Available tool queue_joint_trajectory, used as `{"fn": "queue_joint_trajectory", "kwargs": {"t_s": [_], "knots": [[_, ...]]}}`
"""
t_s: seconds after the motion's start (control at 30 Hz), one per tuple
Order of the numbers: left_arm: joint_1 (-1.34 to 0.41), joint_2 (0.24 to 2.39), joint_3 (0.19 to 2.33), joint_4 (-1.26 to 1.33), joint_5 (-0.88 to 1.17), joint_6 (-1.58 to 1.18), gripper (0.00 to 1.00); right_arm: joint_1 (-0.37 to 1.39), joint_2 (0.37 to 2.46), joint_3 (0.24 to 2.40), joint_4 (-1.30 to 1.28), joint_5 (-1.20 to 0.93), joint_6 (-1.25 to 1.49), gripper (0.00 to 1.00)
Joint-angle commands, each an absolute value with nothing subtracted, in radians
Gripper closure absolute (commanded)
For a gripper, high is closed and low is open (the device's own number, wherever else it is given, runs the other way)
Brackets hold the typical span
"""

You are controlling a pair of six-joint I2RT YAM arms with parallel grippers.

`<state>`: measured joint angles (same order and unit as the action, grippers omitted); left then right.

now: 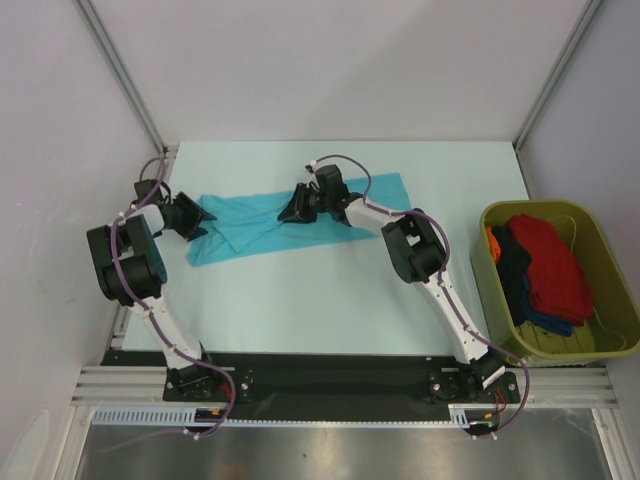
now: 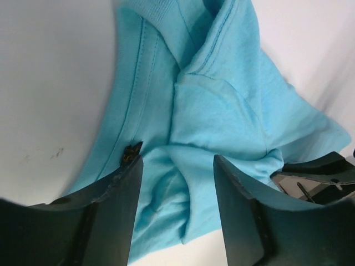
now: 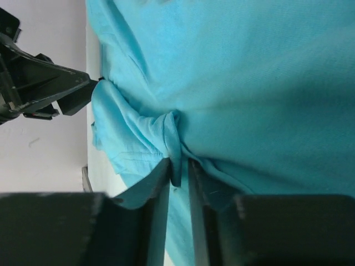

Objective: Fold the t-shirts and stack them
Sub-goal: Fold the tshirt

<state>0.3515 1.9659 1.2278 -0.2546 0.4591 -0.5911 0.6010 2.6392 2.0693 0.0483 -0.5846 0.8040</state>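
The turquoise t-shirt (image 1: 300, 225) lies crumpled lengthwise across the far half of the table. My left gripper (image 1: 203, 222) is at the shirt's left end. In the left wrist view the gripper (image 2: 177, 163) is open, its jaws wide apart over the bunched turquoise cloth (image 2: 216, 111), beside a small dark label (image 2: 131, 153). My right gripper (image 1: 291, 211) is over the middle of the shirt. In the right wrist view the gripper (image 3: 178, 166) is shut on a thin raised fold of the cloth (image 3: 175, 141). A red shirt (image 1: 550, 262), a dark blue one (image 1: 515, 272) and an orange one (image 1: 490, 238) lie in the tub.
An olive-green plastic tub (image 1: 600, 238) stands at the table's right edge. White walls with metal posts enclose the back and sides. The left gripper's dark fingers (image 3: 66, 91) show in the right wrist view, close to the pinched fold.
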Motion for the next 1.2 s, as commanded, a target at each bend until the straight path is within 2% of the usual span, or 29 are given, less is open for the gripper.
{"fn": "queue_joint_trajectory", "kwargs": {"t_s": [0.0,0.07,0.17,0.27,0.37,0.57,0.67,0.77,0.8,0.97,1.17], "knots": [[0.364,1.852,1.244,-0.326,0.39,-0.517,0.39,0.598,2.591,2.077,0.04,-0.594,0.793,0.71],[0.362,1.794,1.252,-0.363,0.339,-0.48,0.33,0.597,2.568,2.082,0.015,-0.592,0.789,0.63],[0.36,1.726,1.236,-0.417,0.29,-0.434,0.34,0.597,2.537,2.112,-0.107,-0.569,0.743,0.51],[0.344,1.622,1.154,-0.411,0.287,-0.436,0.34,0.586,2.491,2.112,-0.187,-0.551,0.683,0.44],[0.31,1.524,1.066,-0.411,0.255,-0.466,0.28,0.558,2.453,2.114,-0.282,-0.528,0.599,0.36],[0.307,1.349,0.836,-0.365,0.212,-0.649,0.3,0.459,2.283,2.004,-0.432,-0.417,0.482,0.34],[0.342,1.269,0.712,-0.307,0.215,-0.765,0.32,0.393,2.16,1.852,-0.46,-0.324,0.5,0.35],[0.385,1.211,0.609,-0.247,0.178,-0.879,0.3,0.345,2.039,1.697,-0.521,-0.137,0.569,0.35],[0.391,1.204,0.576,-0.227,0.17,-0.917,0.29,0.333,2.013,1.656,-0.523,-0.059,0.586,0.35],[0.399,1.249,0.555,-0.147,0.189,-0.913,0.23,0.311,1.899,1.438,-0.448,0.072,0.67,0.37],[0.42,1.339,0.566,-0.112,0.215,-0.9,0.23,0.305,1.879,1.35,-0.428,0.159,0.715,0.4]]}}
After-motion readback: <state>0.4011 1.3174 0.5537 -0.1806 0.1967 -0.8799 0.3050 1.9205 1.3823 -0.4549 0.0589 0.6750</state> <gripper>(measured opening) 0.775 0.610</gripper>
